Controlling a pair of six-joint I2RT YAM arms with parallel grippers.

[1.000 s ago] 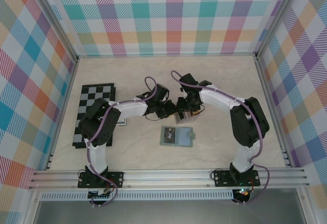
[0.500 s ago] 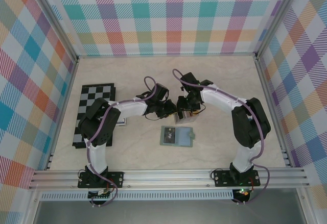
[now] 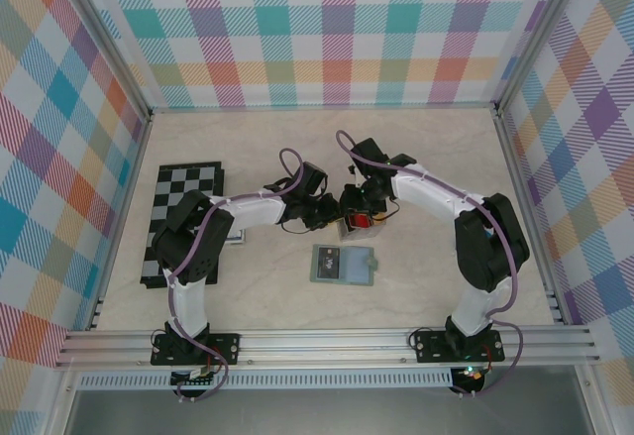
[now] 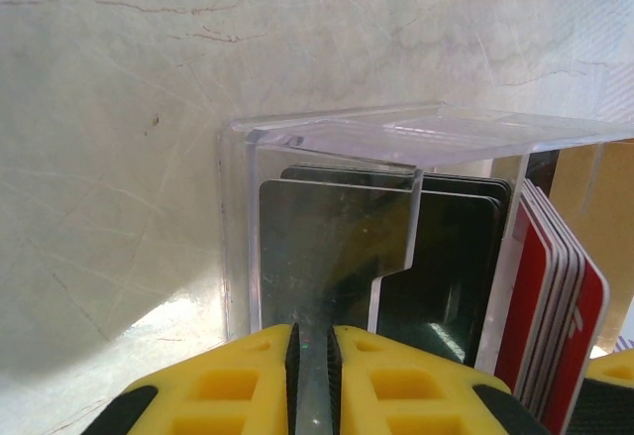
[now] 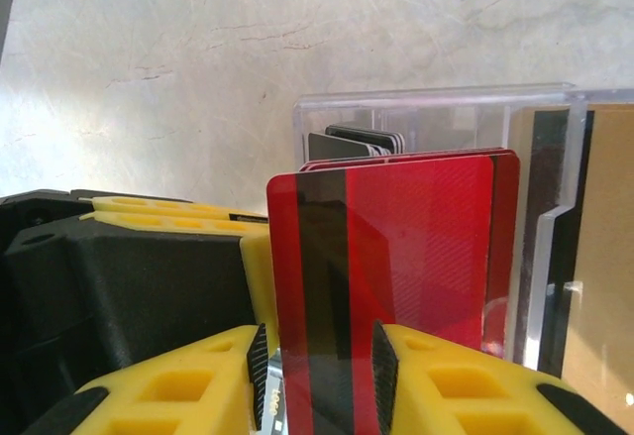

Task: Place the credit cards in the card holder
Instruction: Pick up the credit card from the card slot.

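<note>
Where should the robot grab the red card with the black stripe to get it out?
Grab the red card by the near end that pokes past the clear plastic box, one finger on each flat face, coming from the box's open side. It stands on edge beside other cards, and clear walls close off its far end, so that free end looks easiest to reach.

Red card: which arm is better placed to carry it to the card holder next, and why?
Right. The right gripper is already at the red card; the left gripper is busy clamping the clear stand.
</note>
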